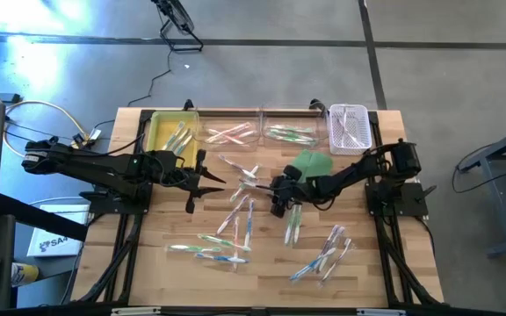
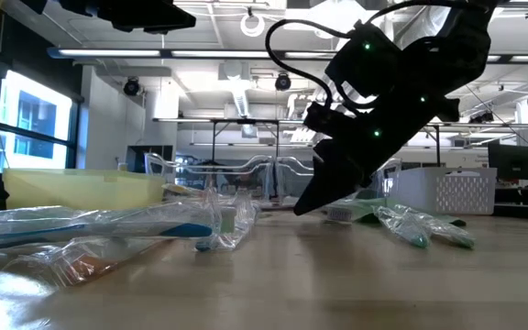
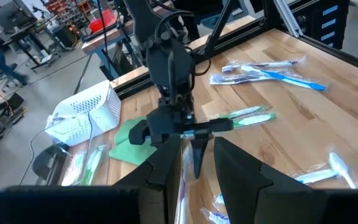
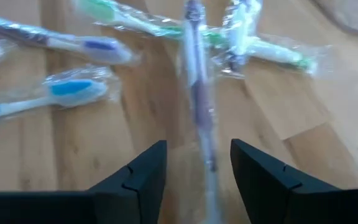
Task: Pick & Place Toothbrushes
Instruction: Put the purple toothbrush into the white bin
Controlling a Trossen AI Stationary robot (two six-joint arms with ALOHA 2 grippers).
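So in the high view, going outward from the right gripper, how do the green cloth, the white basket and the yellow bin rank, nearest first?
Measured from the right gripper, mid-table:
1. Green cloth, just behind it, beside the arm.
2. White basket, at the back edge on the right arm's side.
3. Yellow bin, at the back on the left arm's side, clearly farthest.

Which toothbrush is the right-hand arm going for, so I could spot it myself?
Start at the green cloth near the table's back edge, then move down to the right gripper. Between its open jaws lies a wrapped toothbrush with purple parts, lengthwise between them, while the blue and green ones beyond lie crosswise.
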